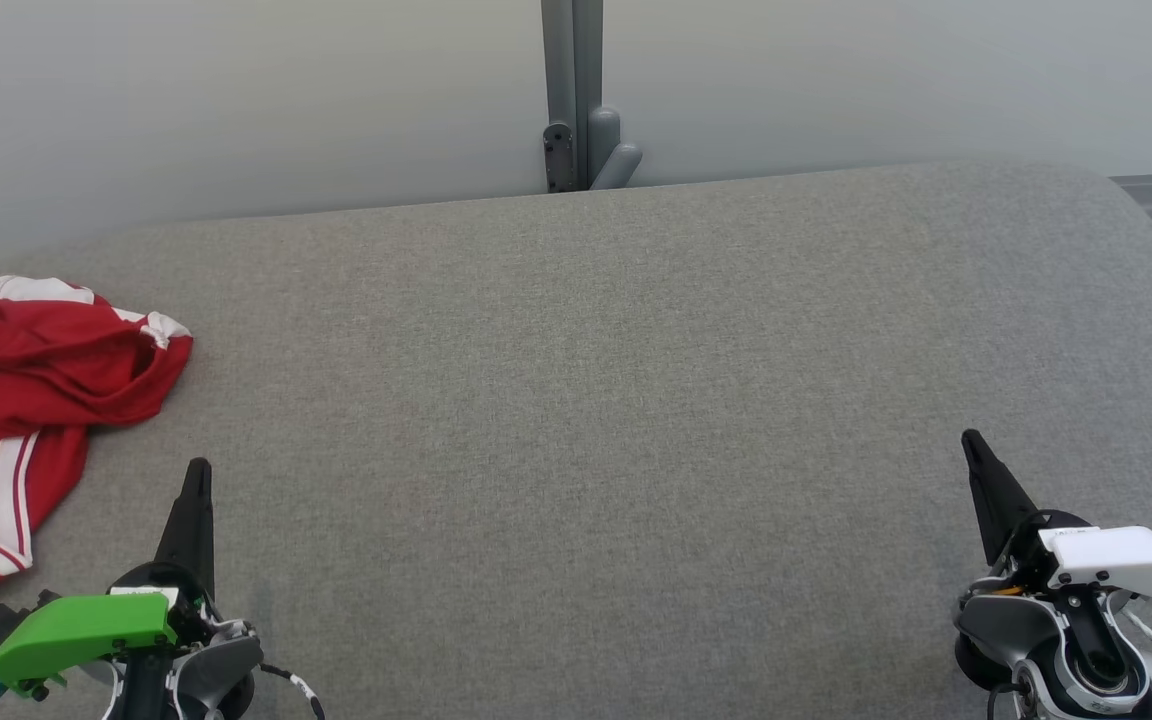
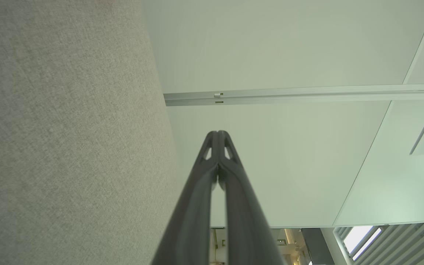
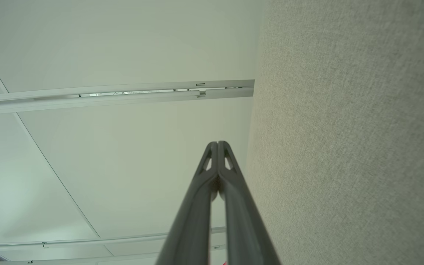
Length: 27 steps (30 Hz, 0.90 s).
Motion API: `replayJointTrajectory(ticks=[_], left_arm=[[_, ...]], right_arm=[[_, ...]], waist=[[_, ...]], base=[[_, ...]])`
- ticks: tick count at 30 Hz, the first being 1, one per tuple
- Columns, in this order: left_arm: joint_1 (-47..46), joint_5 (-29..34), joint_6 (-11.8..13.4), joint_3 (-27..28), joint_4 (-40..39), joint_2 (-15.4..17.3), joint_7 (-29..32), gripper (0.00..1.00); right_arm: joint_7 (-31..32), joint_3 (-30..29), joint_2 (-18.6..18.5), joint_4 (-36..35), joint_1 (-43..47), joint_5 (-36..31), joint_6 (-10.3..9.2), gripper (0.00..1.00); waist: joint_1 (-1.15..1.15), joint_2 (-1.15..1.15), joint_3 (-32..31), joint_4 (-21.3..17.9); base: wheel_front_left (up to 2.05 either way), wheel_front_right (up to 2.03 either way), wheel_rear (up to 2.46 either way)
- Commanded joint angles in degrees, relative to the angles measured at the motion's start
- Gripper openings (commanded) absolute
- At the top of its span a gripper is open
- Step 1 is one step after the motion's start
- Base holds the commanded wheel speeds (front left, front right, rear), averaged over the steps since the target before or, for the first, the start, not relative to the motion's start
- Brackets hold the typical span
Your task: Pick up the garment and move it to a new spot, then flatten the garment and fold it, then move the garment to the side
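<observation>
A red garment (image 1: 31, 400) with white stripes lies crumpled at the left edge of the grey fabric surface (image 1: 596, 400) in the head view. My left gripper (image 1: 199, 470) sits at the lower left, just right of the garment and apart from it, shut with nothing in it. In the left wrist view its fingertips (image 2: 218, 133) meet. At the lower right my right gripper (image 1: 970, 440) is far from the garment, shut and empty; its fingertips (image 3: 217, 143) touch in the right wrist view.
A pale wall and a grey post (image 1: 572, 95) with a bracket stand behind the surface's far edge. The surface's rounded corner (image 1: 1126, 200) falls off at the far right. The grey fabric (image 2: 68, 147) runs alongside both grippers in the wrist views.
</observation>
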Motion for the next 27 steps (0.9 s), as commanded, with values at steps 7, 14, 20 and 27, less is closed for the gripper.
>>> replayJointTrajectory(ticks=[7, 14, 20, 27], left_arm=[[-0.9, 0.0, -0.4, 0.0, 0.0, 0.3, 0.0, 0.0], [-0.9, 0.0, -0.4, 0.0, 0.0, 0.3, 0.0, 0.0], [-0.9, 0.0, -0.4, 0.0, 0.0, 0.3, 0.0, 0.0], [0.6, 0.0, 0.1, -0.1, 0.9, -0.3, 0.0, 1.0]], right_arm=[[0.3, -0.1, 0.0, 0.1, -0.4, -0.4, 0.02, 0.0], [0.3, -0.1, 0.0, 0.1, -0.4, -0.3, 0.02, 0.0], [0.3, -0.1, 0.0, 0.1, -0.4, -0.3, 0.02, 0.0], [0.0, 0.1, 0.2, 0.9, 0.6, 0.0, -0.01, 1.0]], waist=[[0.0, 0.0, 0.0, 0.0], [0.0, 0.0, 0.0, 0.0], [0.0, 0.0, 0.0, 0.0], [0.0, 0.0, 0.0, 0.0]], base=[[0.0, 0.0, 0.0], [0.0, 0.0, 0.0], [0.0, 0.0, 0.0], [0.0, 0.0, 0.0]])
